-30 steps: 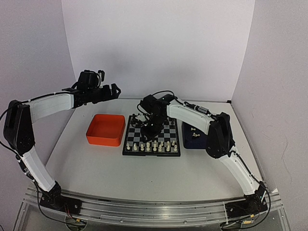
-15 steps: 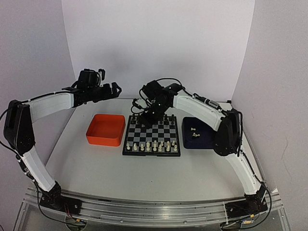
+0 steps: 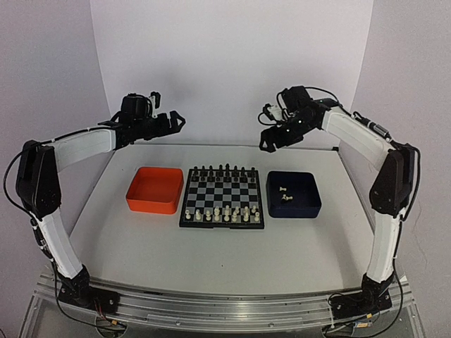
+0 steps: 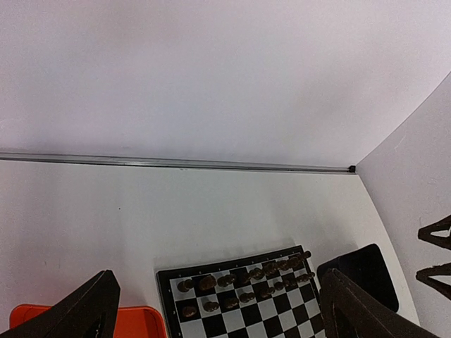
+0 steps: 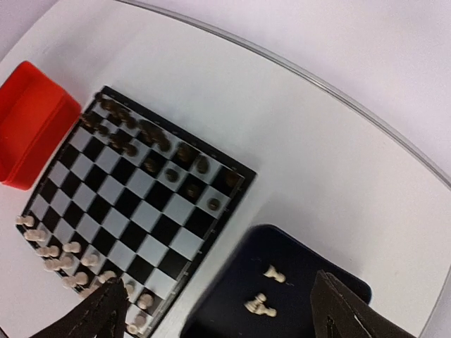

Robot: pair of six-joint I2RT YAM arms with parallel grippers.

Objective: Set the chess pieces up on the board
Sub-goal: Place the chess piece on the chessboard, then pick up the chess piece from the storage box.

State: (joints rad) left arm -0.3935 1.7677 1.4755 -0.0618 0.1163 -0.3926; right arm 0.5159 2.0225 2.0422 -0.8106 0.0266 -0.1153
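The board point(image 3: 223, 191) lies mid-table. Cream chess pieces point(image 3: 225, 212) fill its near rows, and black pieces point(image 3: 222, 171) line the far rows. More cream pieces point(image 3: 284, 193) lie in the dark blue tray point(image 3: 310, 204). In the right wrist view they are a single piece point(image 5: 273, 274) and a small cluster point(image 5: 257, 304). My right gripper point(image 3: 268, 137) hangs high above the back of the table, over the tray's far side. It is open and empty point(image 5: 225, 317). My left gripper point(image 3: 169, 121) is raised at the back left, open and empty point(image 4: 225, 317).
An orange tray point(image 3: 155, 189) stands left of the board and shows nothing inside. White walls close in the table at the back and on both sides. In the left wrist view, the right gripper's fingers point(image 4: 437, 246) show at the right edge.
My right arm has lifted off the board's far rows and swung up to the back right, and its jaws have opened wide. The left arm has hardly moved.
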